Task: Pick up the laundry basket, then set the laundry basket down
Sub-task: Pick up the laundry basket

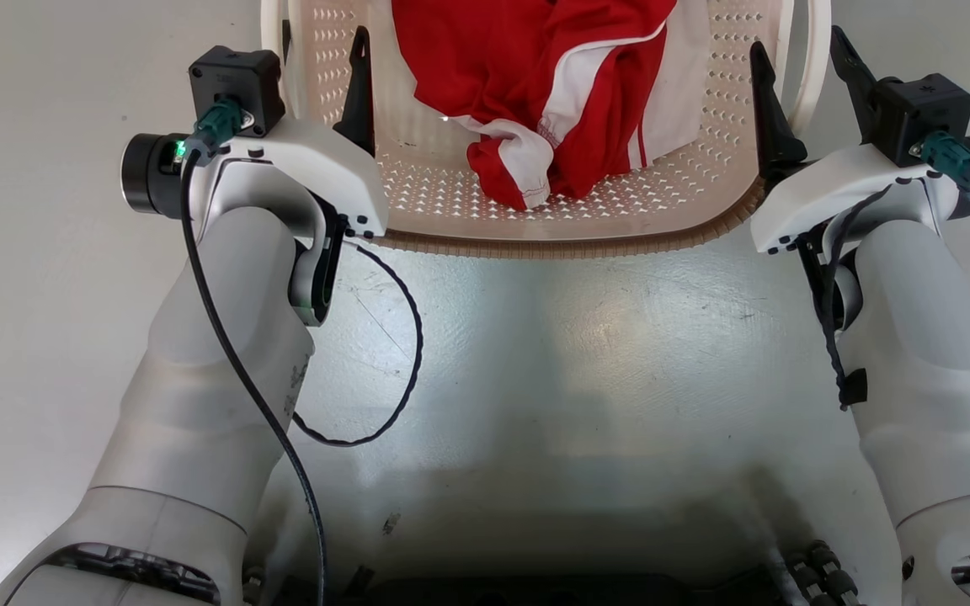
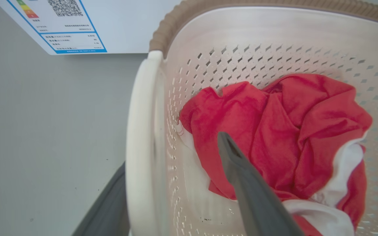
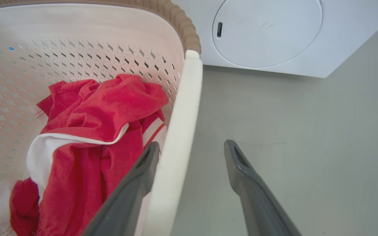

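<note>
Laundry basket [image 1: 552, 246] sits at the top of the head view, between the two forearms, its far part cut off by the frame edge. The near brown rim, part of the white side handles and part of the perforated walls and bottom show. Whether it rests on the grey floor [image 1: 535, 362] or hangs just above it: cannot tell. A crumpled red-and-white garment [image 1: 535, 76] lies inside, toward the far wall. Left gripper [image 2: 172, 150]: jaws spread, astride the left white handle [image 2: 139, 147]. The inner finger [image 2: 248, 183] is over the garment, well clear of the basket wall. The outer finger [image 2: 107, 203] is outside the handle, its tip hidden behind it, so contact there cannot be judged. Right gripper [image 1: 796, 59]: jaws spread, astride the right white handle [image 3: 179, 147]. The inner finger [image 3: 133, 193] lies close against the handle's inner side, touching or nearly so. The outer finger [image 3: 251, 186] is over the floor with a clear gap to the handle. Neither pair pinches a handle. A white washing machine [image 3: 267, 32] with its round door shut stands beyond the basket in the right wrist view, cropped at the top. A printed label [image 2: 67, 26] with a QR code sits at the top left of the left wrist view, its text too small to read. A black cable [image 1: 401, 337] loops from the left wrist.
</note>
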Controlling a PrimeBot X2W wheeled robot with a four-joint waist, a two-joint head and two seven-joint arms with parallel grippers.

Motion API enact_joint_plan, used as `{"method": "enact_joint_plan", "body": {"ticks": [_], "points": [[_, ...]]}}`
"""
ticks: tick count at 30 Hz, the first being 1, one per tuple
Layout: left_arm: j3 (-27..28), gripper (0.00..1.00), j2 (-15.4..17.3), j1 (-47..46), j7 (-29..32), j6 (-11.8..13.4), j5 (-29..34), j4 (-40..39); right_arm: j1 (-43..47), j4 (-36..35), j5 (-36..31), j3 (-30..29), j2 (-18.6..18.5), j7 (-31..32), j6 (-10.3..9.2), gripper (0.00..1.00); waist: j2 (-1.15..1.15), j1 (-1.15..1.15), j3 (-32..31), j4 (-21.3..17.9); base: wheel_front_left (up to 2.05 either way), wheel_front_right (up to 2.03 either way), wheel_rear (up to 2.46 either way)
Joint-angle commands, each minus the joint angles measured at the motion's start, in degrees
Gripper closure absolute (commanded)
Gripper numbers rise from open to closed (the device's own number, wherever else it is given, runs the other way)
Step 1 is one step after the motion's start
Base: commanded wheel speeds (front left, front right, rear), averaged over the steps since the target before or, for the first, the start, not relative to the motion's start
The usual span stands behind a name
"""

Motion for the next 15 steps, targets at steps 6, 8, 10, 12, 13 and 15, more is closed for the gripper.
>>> {"method": "enact_joint_plan", "body": {"ticks": [6, 8, 10, 12, 13, 15], "points": [[0.21, 0.0, 1.19, 0.69, -0.14, 0.91, -0.38, -0.16, 0.54, 0.09, 0.41, 1.33, 1.41, -0.62, 0.33, 0.0, 0.0, 0.0, -0.18, 0.35, 0.0, 0.0, 0.0], [0.08, 0.0, 1.19, 0.72, -0.14, 1.06, -0.55, -0.09, 0.47, 0.22, 0.34, 1.38, 1.41, -0.62, 0.33, 0.0, 0.0, 0.0, -0.22, 0.5, 0.0, 0.0, 0.0], [-0.03, 0.0, 1.19, 0.69, -0.14, 1.24, -0.6, -0.11, 0.41, 0.36, 0.23, 1.3, 1.41, -0.62, 0.33, 0.0, 0.0, 0.0, -0.24, 0.66, 0.0, 0.0, 0.0], [-0.12, 0.0, 1.19, 0.66, -0.14, 1.35, -0.62, -0.1, 0.38, 0.57, 0.09, 1.17, 1.41, -0.62, 0.33, 0.0, 0.0, 0.0, -0.27, 0.79, 0.0, 0.0, 0.0], [-0.16, 0.0, 1.19, 0.64, -0.14, 1.38, -0.7, -0.11, 0.34, 0.68, 0.05, 1.11, 1.42, -0.62, 0.33, 0.0, 0.0, 0.0, -0.28, 0.85, 0.0, 0.0, 0.0], [-0.25, 0.0, 1.19, 0.61, -0.14, 1.47, -0.86, -0.14, 0.3, 0.82, -0.09, 1.03, 1.42, -0.62, 0.33, 0.0, 0.0, 0.0, -0.28, 0.91, 0.0, 0.0, 0.0]]}}
